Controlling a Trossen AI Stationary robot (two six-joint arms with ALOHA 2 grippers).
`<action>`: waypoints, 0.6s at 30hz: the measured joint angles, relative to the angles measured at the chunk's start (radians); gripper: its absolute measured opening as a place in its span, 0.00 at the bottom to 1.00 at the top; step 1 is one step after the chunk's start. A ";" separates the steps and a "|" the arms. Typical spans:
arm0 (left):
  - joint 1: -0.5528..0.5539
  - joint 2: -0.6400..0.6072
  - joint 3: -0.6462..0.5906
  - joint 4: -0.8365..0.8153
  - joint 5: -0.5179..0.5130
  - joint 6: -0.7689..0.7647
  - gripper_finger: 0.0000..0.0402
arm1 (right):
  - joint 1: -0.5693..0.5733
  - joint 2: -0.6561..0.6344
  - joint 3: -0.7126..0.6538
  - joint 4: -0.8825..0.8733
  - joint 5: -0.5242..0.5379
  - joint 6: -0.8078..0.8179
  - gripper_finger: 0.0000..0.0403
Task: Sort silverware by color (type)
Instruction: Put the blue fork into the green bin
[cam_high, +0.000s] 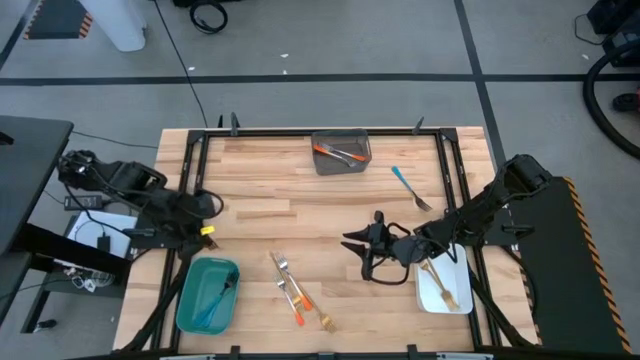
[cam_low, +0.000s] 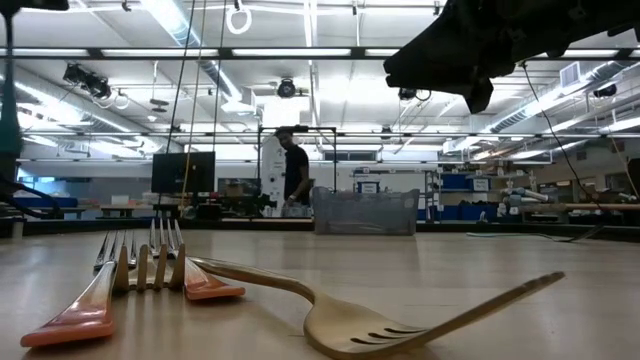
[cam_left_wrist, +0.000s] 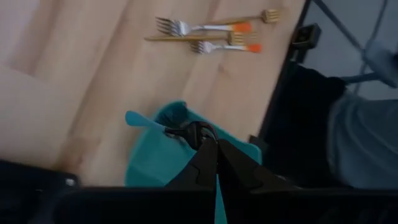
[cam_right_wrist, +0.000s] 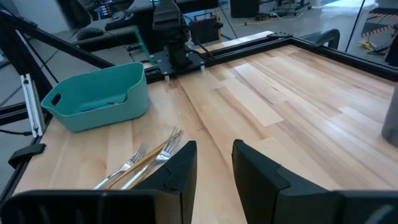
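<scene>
My left gripper (cam_high: 207, 238) hangs at the table's left edge, above the far end of the teal bin (cam_high: 190, 305). It is shut on a blue utensil (cam_left_wrist: 149, 122); the right wrist view (cam_right_wrist: 140, 41) shows the utensil too. More blue pieces (cam_high: 216, 294) lie in the bin. My right gripper (cam_high: 366, 258) is open and empty above the table's middle. Several orange-handled and gold forks (cam_high: 296, 292) lie flat near the front edge, also in the right wrist view (cam_right_wrist: 144, 158). A blue fork (cam_high: 410, 188) lies flat at the far right. My left gripper pinches the blue utensil by one end (cam_left_wrist: 181, 131) between its two fingertips (cam_left_wrist: 200, 135). The rest sticks out sideways to a broad free end (cam_left_wrist: 132, 117). The utensil is lifted clear, above the teal bin (cam_left_wrist: 155, 165).
A grey bin (cam_high: 341, 165) with orange-handled pieces stands at the far edge. A white bin (cam_high: 432, 297) with gold pieces stands at the front right, under my right arm. Black frame rails run along the table's edges. A person stands in the room beyond the table (cam_low: 293, 165).
</scene>
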 joint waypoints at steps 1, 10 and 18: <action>0.006 -0.001 0.000 0.004 0.021 -0.011 0.03 | -0.006 0.000 0.000 0.001 0.000 -0.004 0.27; 0.044 -0.002 0.000 0.006 0.173 -0.119 0.03 | -0.062 -0.001 0.000 0.102 0.000 -0.098 0.27; 0.039 0.004 0.000 0.006 0.212 -0.291 0.03 | -0.098 0.000 0.000 0.117 -0.007 -0.145 0.27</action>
